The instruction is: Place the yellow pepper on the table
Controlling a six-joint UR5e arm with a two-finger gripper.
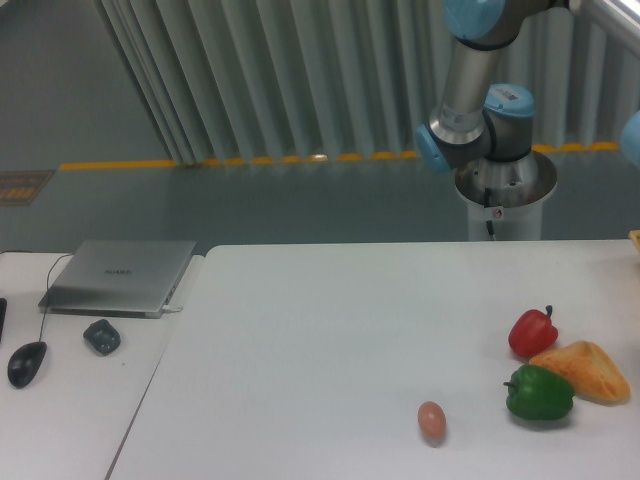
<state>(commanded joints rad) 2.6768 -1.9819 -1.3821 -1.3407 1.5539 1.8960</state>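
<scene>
I see no yellow pepper anywhere; the tabletop [330, 330] carries only the red pepper [532, 332], green pepper [539, 392], bread wedge [585, 370] and egg [431, 420]. The end effector is out of frame (so the placing looks undone).

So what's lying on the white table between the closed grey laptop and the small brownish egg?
Nothing. In the camera view, the stretch of large white tabletop between the closed grey laptop and the small brownish egg is bare.
</scene>
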